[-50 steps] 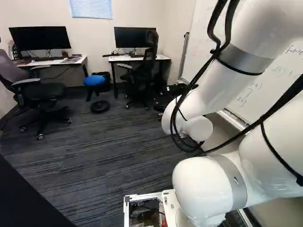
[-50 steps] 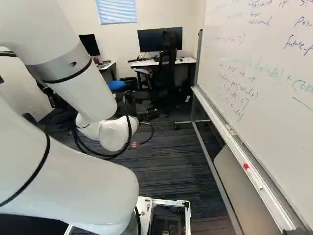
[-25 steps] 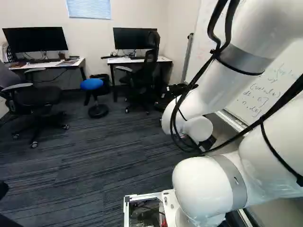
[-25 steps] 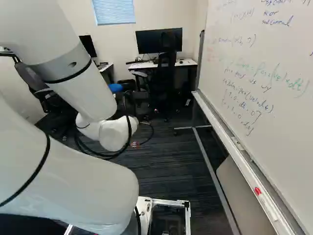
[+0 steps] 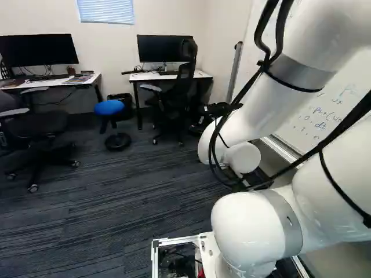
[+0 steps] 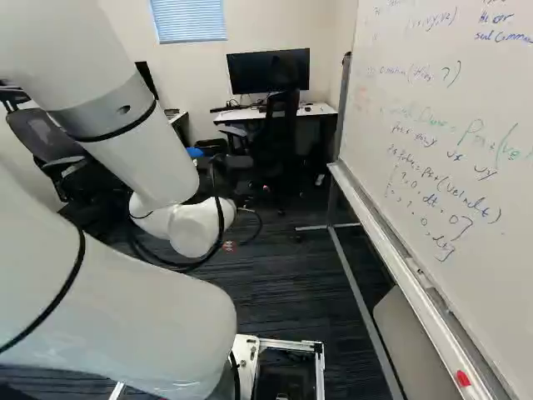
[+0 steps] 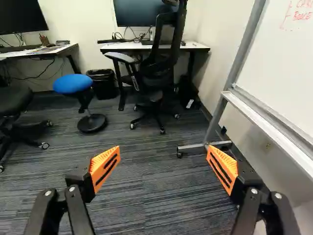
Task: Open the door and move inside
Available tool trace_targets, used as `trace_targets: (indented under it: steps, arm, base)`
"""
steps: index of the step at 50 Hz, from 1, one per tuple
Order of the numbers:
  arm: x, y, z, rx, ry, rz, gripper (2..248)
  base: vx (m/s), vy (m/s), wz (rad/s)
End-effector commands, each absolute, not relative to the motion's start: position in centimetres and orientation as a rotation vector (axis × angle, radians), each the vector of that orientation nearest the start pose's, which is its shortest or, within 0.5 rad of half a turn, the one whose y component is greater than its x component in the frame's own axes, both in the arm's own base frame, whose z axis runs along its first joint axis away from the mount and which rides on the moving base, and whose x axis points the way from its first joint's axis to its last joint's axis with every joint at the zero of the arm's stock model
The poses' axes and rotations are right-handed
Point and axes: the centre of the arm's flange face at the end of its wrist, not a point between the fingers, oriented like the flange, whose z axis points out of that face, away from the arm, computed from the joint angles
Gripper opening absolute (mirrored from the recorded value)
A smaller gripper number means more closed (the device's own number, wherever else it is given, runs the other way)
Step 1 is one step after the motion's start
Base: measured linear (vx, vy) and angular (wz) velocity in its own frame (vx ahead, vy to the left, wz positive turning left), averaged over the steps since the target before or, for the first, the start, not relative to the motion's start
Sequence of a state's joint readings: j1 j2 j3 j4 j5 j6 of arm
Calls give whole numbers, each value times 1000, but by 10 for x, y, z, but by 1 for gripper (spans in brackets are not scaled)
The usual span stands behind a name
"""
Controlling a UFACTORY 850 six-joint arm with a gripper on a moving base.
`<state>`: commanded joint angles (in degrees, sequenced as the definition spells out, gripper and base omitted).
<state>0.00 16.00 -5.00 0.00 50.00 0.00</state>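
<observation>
Dark stripes are running across the grey carpet (image 7: 156, 196); the stool seat (image 7: 73, 83) is showing bright blue.

White rounded arm (image 5: 252, 223), grey bands (image 5: 300, 73), black cables (image 5: 280, 30) looped; black hand (image 7: 164, 157), orange pads (image 7: 101, 164) (dark-striped), silvery screws (image 7: 72, 189).

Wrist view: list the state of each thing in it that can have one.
Gripper: open, nothing between its fingers
Monitors: screens dark
Desks: standing, a monitor over each
Office chairs: upright, unoccupied
Blue stool: upright, unoccupied
Black bin: upright
Whiteboard: written on in red
</observation>
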Motion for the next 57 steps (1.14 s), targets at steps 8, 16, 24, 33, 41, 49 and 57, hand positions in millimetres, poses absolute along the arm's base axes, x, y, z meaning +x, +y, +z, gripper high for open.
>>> trace_targets:
  steps: [8, 16, 24, 33, 41, 49, 57]
  arm:
    - [270, 0, 366, -2558, 0, -1824, 247]
    - [270, 0, 366, -2558, 0, -1824, 247]
    - [270, 0, 366, -2558, 0, -1824, 247]
    - [274, 0, 366, -2559, 0, -1822, 247]
    - [274, 0, 366, -2559, 0, -1822, 247]
    - [274, 0, 366, -2559, 0, -1822, 247]
    - [274, 0, 366, -2559, 0, -1822, 247]
  base:
    - [210, -2, -13]
    - [213, 4, -8]
    - [169, -1, -10]
    - [17, 1, -1]
    - [-7, 0, 1]
    - [0, 0, 0]
    - [0, 0, 0]
